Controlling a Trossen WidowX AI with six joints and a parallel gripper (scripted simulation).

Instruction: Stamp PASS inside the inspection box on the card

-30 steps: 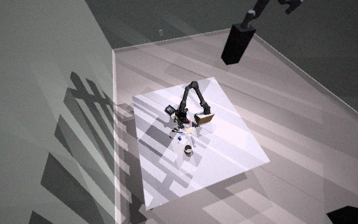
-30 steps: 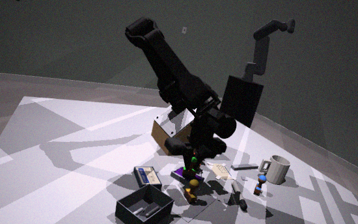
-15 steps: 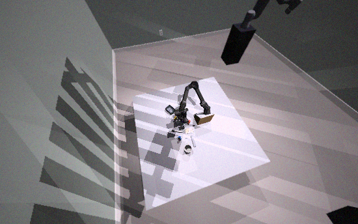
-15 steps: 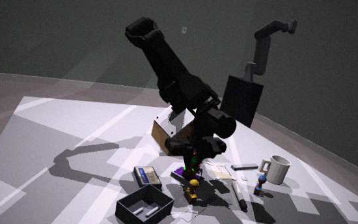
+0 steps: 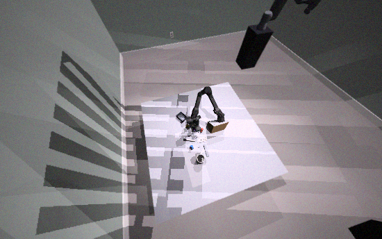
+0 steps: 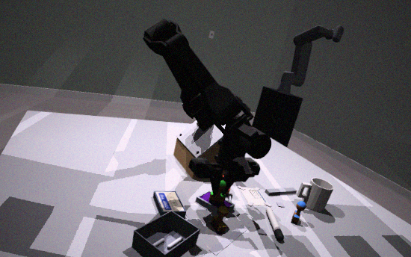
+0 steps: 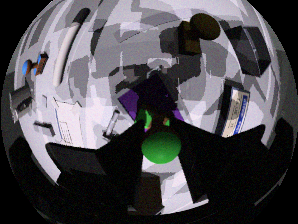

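Note:
My gripper (image 6: 220, 192) (image 7: 156, 123) (image 5: 194, 128) is shut on a stamp with a green knob (image 6: 222, 184) (image 7: 160, 145) and holds it upright. The stamp's lower end is right at the purple ink pad (image 6: 205, 197) (image 7: 133, 104); I cannot tell whether it touches. The white card (image 6: 254, 196) (image 7: 67, 121) lies flat just right of the pad. A stamp with a blue knob (image 6: 298, 211) (image 7: 32, 67) (image 5: 191, 147) stands further right. A brown stamp with a yellowish knob (image 6: 220, 218) (image 7: 200, 30) stands just in front of the pad.
A black open tray (image 6: 166, 235) (image 7: 248, 50) and a blue-labelled tin (image 6: 169, 201) (image 7: 234, 106) lie left of the pad. A marker (image 6: 274, 224) (image 7: 67, 50), a white mug (image 6: 319, 193) (image 5: 200, 158) and a dark bar (image 6: 280, 192) lie to the right. A cardboard box (image 6: 184, 155) (image 5: 217, 126) stands behind.

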